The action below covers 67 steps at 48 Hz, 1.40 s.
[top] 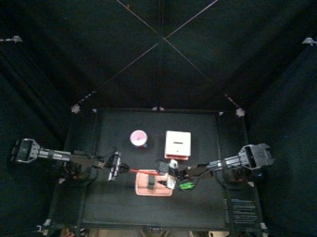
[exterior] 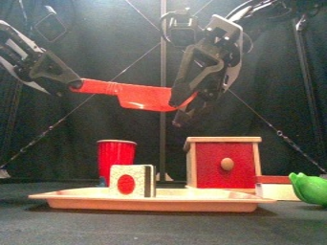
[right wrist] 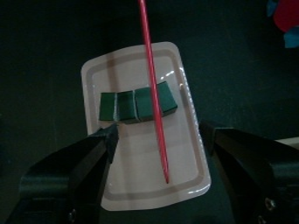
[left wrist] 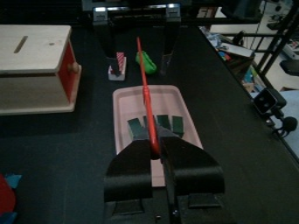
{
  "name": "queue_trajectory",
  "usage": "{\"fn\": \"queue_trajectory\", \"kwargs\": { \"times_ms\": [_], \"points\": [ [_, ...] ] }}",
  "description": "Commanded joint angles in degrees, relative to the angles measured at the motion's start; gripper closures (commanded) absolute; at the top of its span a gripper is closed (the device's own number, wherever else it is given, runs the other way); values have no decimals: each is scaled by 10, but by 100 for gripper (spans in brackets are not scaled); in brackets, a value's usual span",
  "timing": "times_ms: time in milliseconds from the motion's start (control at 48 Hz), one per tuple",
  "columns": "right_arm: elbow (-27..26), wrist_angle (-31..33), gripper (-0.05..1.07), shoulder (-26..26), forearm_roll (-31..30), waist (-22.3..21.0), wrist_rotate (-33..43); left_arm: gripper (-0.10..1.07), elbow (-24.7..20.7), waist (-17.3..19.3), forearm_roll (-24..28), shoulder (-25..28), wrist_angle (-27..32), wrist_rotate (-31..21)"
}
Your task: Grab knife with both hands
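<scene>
Top view: the black bench (top: 124,199) fills the lower middle of the frame. The left claw (top: 121,165) enters from the left and the right claw (top: 170,168) from the right, meeting over the salmon-pink board (top: 154,184) at lower centre. The knife between them shows as a thin red bar here. Above the board stand a red cup (top: 139,139) and a pale-topped box (top: 179,143); a green object (top: 187,184) lies just right of the board.

Front view: the red knife (exterior: 128,93) hangs in the upper middle, clear of everything below, its left end gripped by the left claw (exterior: 64,86) and its right end between the open fingers of the right claw (exterior: 183,99). Below stand the cup (exterior: 117,153), a small red-and-white block (exterior: 130,180) on the board (exterior: 76,199), the red-fronted box (exterior: 224,163), and the green object (exterior: 309,188) at the right edge.

Left wrist view: the left claw (left wrist: 163,159) is pinched narrow on the knife (left wrist: 145,87), which runs up the frame toward the right arm. Dark green blocks (left wrist: 156,127) sit on the board (left wrist: 131,105); the box (left wrist: 35,66) is at upper left.

Right wrist view: the knife (right wrist: 153,87) runs down the centre over the board (right wrist: 111,70) and the green blocks (right wrist: 138,103). The right claw (right wrist: 152,171) frames its lower end but does not grip it.
</scene>
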Motion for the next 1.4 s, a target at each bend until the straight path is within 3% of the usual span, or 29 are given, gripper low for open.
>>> {"fn": "queue_trajectory", "kwargs": {
  "times_ms": [0, 792, 917, 1188, 1375],
  "points": [
    [-14, -3, 1, -10, -2, -1, 0, 71, -8, -2, -1, 7, -6, 1],
    [-15, -6, 3, -11, -11, 1, 1, 71, -19, -2, -2, 40, -25, 2],
    [-15, -6, 13, -10, -11, 1, 1, 71, -19, -2, -2, 40, -25, 2],
    [-12, -2, 47, -10, -11, -1, 1, 71, -20, -1, -2, 40, -25, 2],
    [-12, 3, 59, -11, -14, -2, 0, 71, -21, 1, -2, 40, -25, 1]
  ]
}}
